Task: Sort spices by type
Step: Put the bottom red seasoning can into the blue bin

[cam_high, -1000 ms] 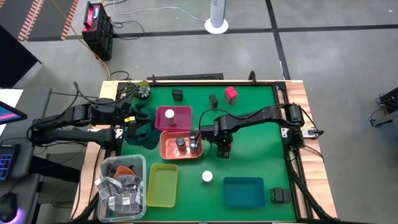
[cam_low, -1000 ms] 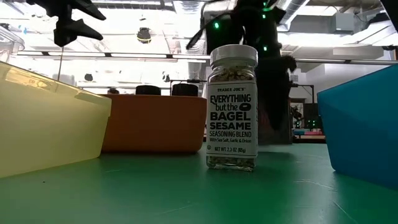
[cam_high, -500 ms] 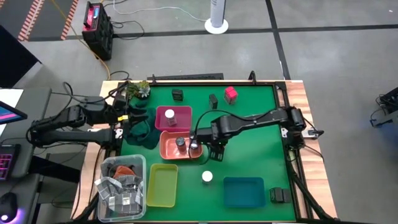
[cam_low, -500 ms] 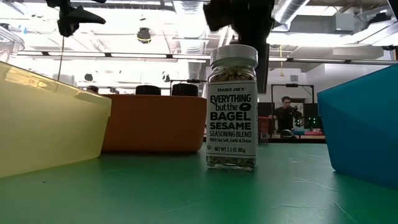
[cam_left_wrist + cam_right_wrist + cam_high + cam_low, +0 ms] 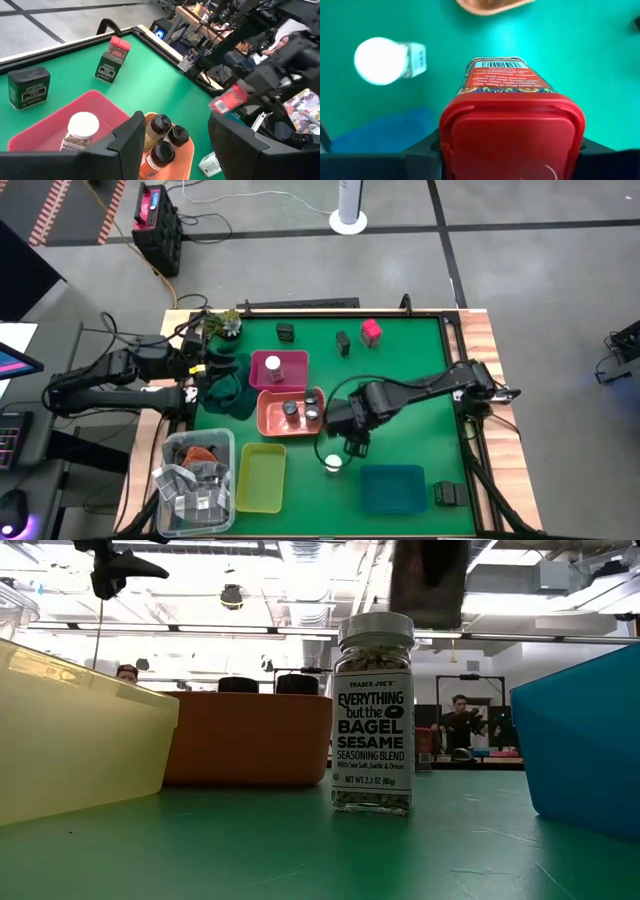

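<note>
- The right gripper [image 5: 352, 446] hangs over the green table [image 5: 410, 380], fingers closed on a red-lidded spice box [image 5: 512, 122] with a barcode on its end; the box fills the gap between the two dark fingers.
- Just beside that gripper, on the side away from the right arm's base, stands the white-capped jar [image 5: 333, 464], upright on the mat; its label reads "Everything but the Bagel Sesame" [image 5: 374, 720].
- Past the jar from the gripper lies the yellow tray [image 5: 260, 478]; the teal tray [image 5: 392, 488] sits just beside the gripper, nearer the table's front edge.
- The orange tray [image 5: 270, 420] is near the gripper and holds three dark-lidded jars [image 5: 165, 137].
- Touching it, farther from the gripper, the pink tray [image 5: 290, 370] holds one white-capped jar [image 5: 80, 130].
- Well apart, at the far edge, sit a pink box [image 5: 372, 331] and two dark boxes [image 5: 285, 332], [image 5: 343, 341].
- The left gripper [image 5: 170, 145] waits above the table's left side, fingers spread and empty.
</note>
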Available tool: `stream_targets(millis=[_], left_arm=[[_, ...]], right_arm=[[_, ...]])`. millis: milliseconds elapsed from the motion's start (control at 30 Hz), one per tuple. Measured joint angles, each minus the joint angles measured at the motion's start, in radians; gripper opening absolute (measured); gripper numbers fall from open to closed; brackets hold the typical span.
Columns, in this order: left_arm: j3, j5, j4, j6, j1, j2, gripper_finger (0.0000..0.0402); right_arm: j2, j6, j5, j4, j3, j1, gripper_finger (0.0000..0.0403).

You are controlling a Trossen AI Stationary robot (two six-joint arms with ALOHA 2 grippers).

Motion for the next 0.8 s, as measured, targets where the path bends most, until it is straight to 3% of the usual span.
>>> stream_targets(millis=[367, 567, 800], left_arm=[[0.000, 0.000, -0.004, -0.011, 0.000, 0.000, 0.0206], [0.000, -0.002, -0.001, 0.011, 0.000, 0.002, 0.0206], [0.000, -0.007, 0.004, -0.016, 0.000, 0.002, 0.0206]], right_arm=[[0.005, 0.355, -0.029, -0.031, 0.012, 0.273, 0.0222], [0.006, 0.538, -0.084, -0.029, 0.005, 0.328, 0.0230], [0.005, 0.775, -0.196, 0.035, -0.078, 0.312, 0.0231]])
